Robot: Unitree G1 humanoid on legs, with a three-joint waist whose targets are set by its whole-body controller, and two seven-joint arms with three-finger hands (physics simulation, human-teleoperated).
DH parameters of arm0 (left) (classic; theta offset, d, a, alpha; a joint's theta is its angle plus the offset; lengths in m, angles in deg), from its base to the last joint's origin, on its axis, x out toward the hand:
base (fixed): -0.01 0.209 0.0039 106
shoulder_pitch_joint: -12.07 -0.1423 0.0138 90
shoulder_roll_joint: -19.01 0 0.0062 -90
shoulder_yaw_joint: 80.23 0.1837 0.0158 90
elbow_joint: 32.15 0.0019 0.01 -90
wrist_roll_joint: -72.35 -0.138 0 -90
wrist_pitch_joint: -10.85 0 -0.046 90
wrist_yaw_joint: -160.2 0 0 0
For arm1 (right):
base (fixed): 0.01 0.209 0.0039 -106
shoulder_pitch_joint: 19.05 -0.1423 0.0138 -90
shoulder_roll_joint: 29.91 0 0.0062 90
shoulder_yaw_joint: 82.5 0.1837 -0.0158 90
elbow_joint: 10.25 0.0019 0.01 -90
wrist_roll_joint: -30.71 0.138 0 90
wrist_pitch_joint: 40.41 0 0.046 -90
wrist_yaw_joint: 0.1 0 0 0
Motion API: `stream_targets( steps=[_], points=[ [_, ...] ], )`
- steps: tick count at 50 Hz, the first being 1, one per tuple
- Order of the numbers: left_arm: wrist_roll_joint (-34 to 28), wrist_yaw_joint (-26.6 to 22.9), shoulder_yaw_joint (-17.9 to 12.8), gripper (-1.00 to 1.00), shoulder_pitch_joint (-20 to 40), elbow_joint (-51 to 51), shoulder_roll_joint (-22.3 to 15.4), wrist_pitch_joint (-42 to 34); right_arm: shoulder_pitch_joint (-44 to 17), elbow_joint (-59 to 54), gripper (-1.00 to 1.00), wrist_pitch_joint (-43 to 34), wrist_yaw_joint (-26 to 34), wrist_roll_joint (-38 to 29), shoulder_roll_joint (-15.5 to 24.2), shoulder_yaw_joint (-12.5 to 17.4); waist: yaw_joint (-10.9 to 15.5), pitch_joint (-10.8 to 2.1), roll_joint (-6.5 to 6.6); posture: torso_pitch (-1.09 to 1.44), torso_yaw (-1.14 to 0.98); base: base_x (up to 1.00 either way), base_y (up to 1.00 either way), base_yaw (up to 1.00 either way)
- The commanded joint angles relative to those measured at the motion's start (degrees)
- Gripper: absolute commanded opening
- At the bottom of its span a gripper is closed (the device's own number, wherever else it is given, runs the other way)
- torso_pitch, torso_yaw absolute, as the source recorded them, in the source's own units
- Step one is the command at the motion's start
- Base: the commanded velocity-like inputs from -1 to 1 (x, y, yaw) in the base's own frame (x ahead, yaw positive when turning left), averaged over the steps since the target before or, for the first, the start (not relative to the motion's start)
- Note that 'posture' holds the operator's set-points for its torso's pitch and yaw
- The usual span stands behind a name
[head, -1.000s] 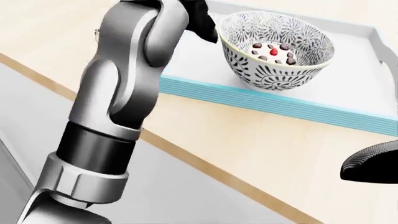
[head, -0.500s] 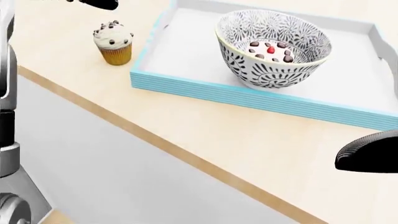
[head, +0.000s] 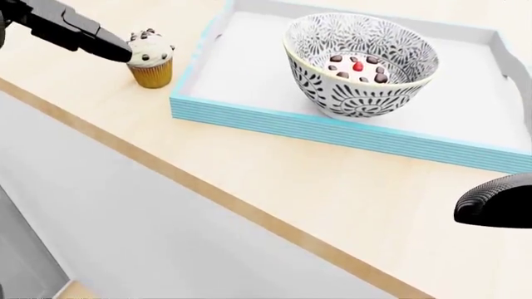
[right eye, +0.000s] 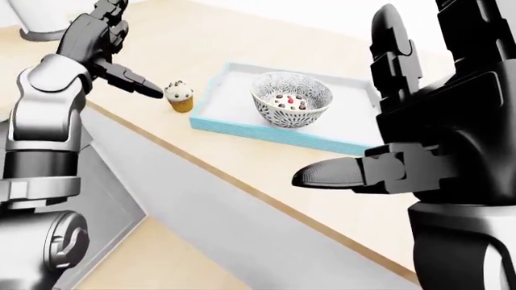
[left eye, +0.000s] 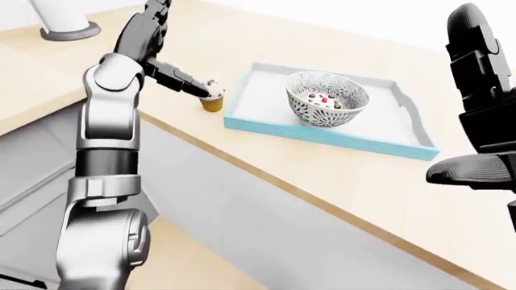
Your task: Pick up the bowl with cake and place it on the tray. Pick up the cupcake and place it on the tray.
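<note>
The pale wooden desk (head: 274, 180) fills most of every view, its edge running diagonally from upper left to lower right. The right hand (right eye: 435, 130) bulks large in the right-eye view, raised off the desk with its black fingers (right eye: 395, 66) spread upward and the thumb jutting toward the view's left; it is released, holding nothing, and stands well apart from every task thing, all of which lie up and to the left of it. The left hand (right eye: 109, 51) comes in from the left on its silver arm (left eye: 109, 139), fingers (head: 79, 34) unclenched and stretched out, one long black finger pointing across to the right.

The light blue tray (head: 249, 118) sits on the desk to the right of that pointing finger, not touched by either hand. The bowl with cake (head: 362, 62), patterned black on white with a red and dark-dotted cake inside, stands upright in the tray, near its middle, well clear of the left fingers. The cupcake (head: 151, 59), cream-topped with dark chips in a yellow case, stands upright on the desk just beside the tray's left wall and outside it. The tip of the outstretched left finger meets the cupcake's frosting on its left side, or lies so near that contact cannot be told apart; no other finger closes round it
</note>
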Motion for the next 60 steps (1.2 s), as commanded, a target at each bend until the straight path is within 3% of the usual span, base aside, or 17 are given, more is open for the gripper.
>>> stream_targets(
  steps=[1, 7, 15, 23, 39, 60],
  points=[
    [-0.3, -0.1, -0.5, 1.00, 2.9, -0.7, -0.9, 3.0, -1.0, 0.1, 1.00, 1.3, 0.0, -0.5, 0.7, 0.9, 0.0, -1.53, 0.13, 0.00, 0.00, 0.00, 0.00, 0.00],
    [0.1, -4.9, 0.4, 1.00, 3.3, 7.3, -0.4, 4.5, -1.0, -0.3, 1.00, 1.3, 0.4, -1.3, 0.3, 0.7, 0.0, -1.55, 0.04, 0.00, 0.00, 0.00, 0.00, 0.00],
    [-1.0, -5.8, 0.3, 1.00, 3.0, 8.6, 0.4, 5.2, -1.2, -0.1, 1.00, 1.3, -0.4, -0.5, 0.7, 1.1, 0.1, -1.85, -0.09, 0.00, 0.00, 0.00, 0.00, 0.00],
    [-1.6, -4.9, 0.5, 1.00, 4.2, 12.7, 0.8, 7.2, -1.5, -0.3, 1.00, 1.6, -0.9, 0.0, 1.4, 1.0, 0.0, -1.75, -0.29, 0.00, 0.00, 0.00, 0.00, 0.00],
    [-4.8, -1.9, 2.1, 1.00, 11.3, 31.4, 2.1, 14.9, -0.6, -0.3, 1.00, 1.3, 0.8, -2.3, -0.4, 0.8, 0.1, -2.10, -0.66, 0.00, 0.00, 0.00, 0.00, 0.00],
    [-7.5, 0.9, 2.3, 0.98, 13.0, 38.9, 2.6, 16.2, -1.1, -0.5, 1.00, 0.9, 0.9, -3.1, -1.2, 0.4, 0.0, -2.37, -0.63, 0.00, 0.00, 0.00, 0.00, 0.00]
  ],
)
